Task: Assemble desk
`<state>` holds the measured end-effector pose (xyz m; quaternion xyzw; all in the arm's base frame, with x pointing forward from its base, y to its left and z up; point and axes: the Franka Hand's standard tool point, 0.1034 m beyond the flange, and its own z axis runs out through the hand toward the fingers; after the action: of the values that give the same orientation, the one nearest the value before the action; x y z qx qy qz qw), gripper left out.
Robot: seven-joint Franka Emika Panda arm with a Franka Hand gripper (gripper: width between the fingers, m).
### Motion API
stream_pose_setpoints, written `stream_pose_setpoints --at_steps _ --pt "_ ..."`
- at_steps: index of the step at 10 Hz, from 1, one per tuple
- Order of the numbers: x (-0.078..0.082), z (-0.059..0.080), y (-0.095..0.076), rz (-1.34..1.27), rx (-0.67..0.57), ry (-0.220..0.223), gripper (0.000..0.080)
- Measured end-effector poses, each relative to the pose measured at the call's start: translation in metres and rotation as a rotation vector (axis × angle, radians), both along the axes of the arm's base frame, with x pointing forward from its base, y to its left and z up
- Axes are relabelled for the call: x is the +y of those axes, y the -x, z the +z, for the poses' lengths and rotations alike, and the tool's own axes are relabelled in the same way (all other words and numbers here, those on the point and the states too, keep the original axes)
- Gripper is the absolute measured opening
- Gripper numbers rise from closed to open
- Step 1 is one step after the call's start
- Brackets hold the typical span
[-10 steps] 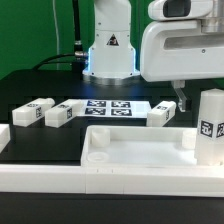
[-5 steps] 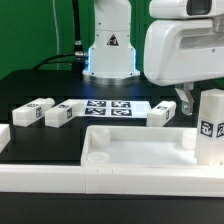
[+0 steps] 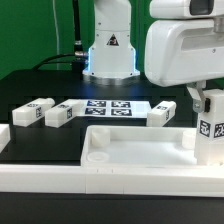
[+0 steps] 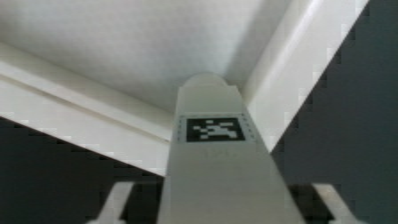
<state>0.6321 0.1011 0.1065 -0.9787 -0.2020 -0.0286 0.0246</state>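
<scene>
The desk top (image 3: pixel 135 131), a white rimmed tray, lies at the front of the black table. One white block leg (image 3: pixel 210 132) stands upright at its right end in the exterior view. My gripper (image 3: pixel 207 100) hangs over that leg's top, a finger on either side. In the wrist view the tagged leg (image 4: pixel 217 150) runs between my fingers (image 4: pixel 121 200), with a black finger pad against it on each side, so the gripper (image 4: pixel 228 205) is closing on it. Three more legs (image 3: pixel 32 111), (image 3: pixel 60 114), (image 3: pixel 163 113) lie behind the tray.
The marker board (image 3: pixel 105 108) lies flat between the lying legs. The arm's white base (image 3: pixel 110 55) stands at the back with a green backdrop behind it. A long white border rail (image 3: pixel 50 180) runs along the front edge.
My gripper has begun to close around the upright leg's top. The other legs and the tray have not moved.
</scene>
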Motion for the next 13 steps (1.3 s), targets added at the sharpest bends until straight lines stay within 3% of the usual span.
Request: stream_pose_setpoints --at_steps 3,8,13 --pt "0.0002 0.0000 0.0001 -0.053 0.004 -0.005 0.0288" --pt "0.0003 0.0003 -0.0003 -0.634 0.017 -0.041 0.0288" --pt "0.0005 0.0004 0.0000 -1.056 0.053 -0.071 0.0289"
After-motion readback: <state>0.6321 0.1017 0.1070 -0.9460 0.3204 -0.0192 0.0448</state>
